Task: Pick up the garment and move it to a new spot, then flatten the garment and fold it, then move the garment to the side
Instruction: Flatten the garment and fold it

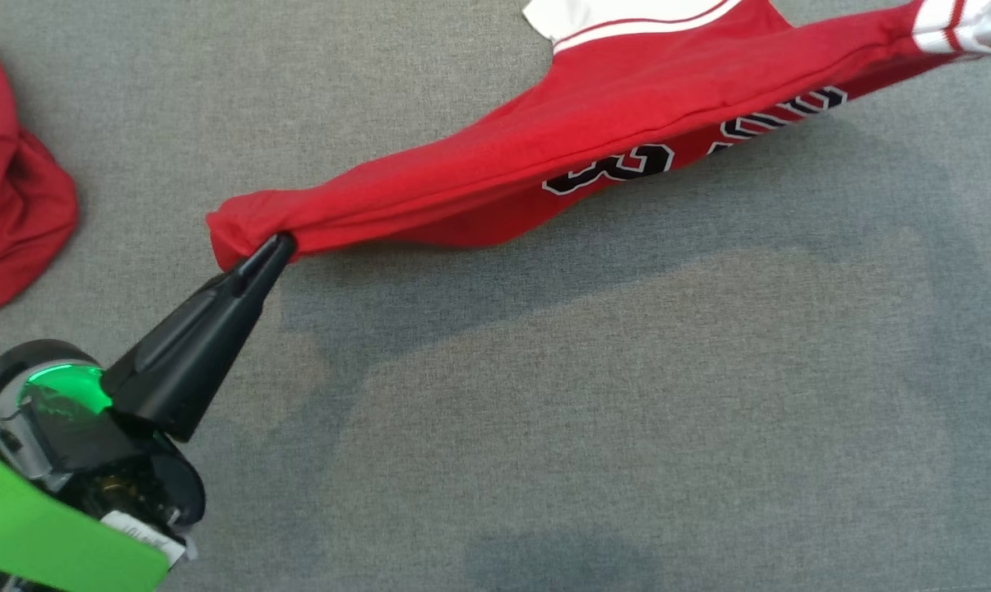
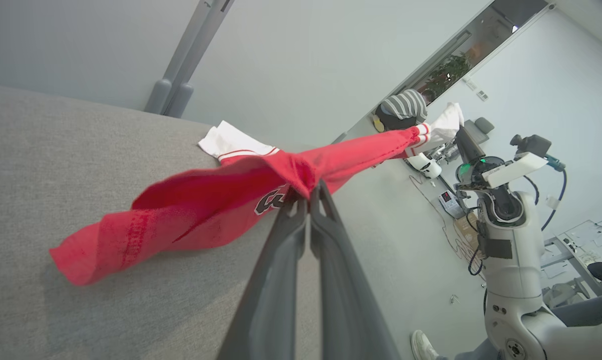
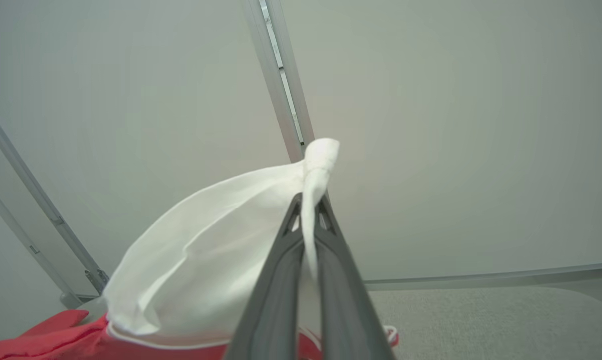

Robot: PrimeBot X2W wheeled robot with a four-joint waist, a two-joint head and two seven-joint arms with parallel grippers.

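garment [image 1: 610, 123] stretched taut, left jaws pinching red end, right jaws pinching white end, print [image 1: 618, 168] half hidden

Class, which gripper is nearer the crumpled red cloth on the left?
Left. The left gripper sits near the red cloth, pinching the garment's red end; the right gripper holds its far white end.

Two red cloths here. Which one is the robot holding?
The stretched garment with black print and white trim: the left end effector pinches its red end, the right end effector its white end. The plain red bundle lies apart.
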